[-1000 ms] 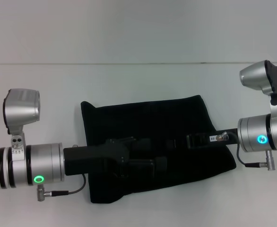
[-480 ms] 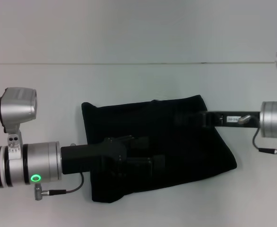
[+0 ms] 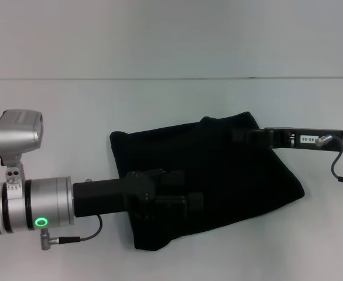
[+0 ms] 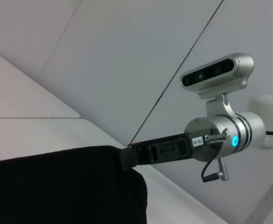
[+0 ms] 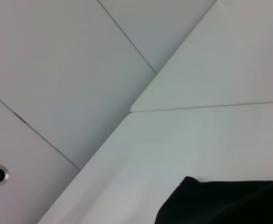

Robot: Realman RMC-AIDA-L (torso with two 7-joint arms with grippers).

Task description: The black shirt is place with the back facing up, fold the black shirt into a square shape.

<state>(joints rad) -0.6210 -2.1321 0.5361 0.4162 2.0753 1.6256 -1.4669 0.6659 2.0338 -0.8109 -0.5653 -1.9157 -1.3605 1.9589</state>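
The black shirt [image 3: 242, 181] lies folded into a rough, slanted rectangle in the middle of the white table. It also shows in the left wrist view [image 4: 57, 186] and the right wrist view [image 5: 229, 200]. My left gripper [image 3: 186, 202] reaches in from the left and sits low over the shirt's near half, black against black. My right gripper [image 3: 242, 137] comes in from the right and is shut on the shirt's far right edge, where the cloth bunches up. In the left wrist view the right gripper [image 4: 127, 157] disappears into the cloth.
The white table [image 3: 171, 105] reaches back to a pale wall, with a seam line across the far side. The right arm's silver wrist and its camera [image 4: 218, 74] hang above the table's right side.
My right arm has drawn back to the right and slightly away, and the shirt has slid right with it, its far edge now humped. The left arm has eased back a little to the left.
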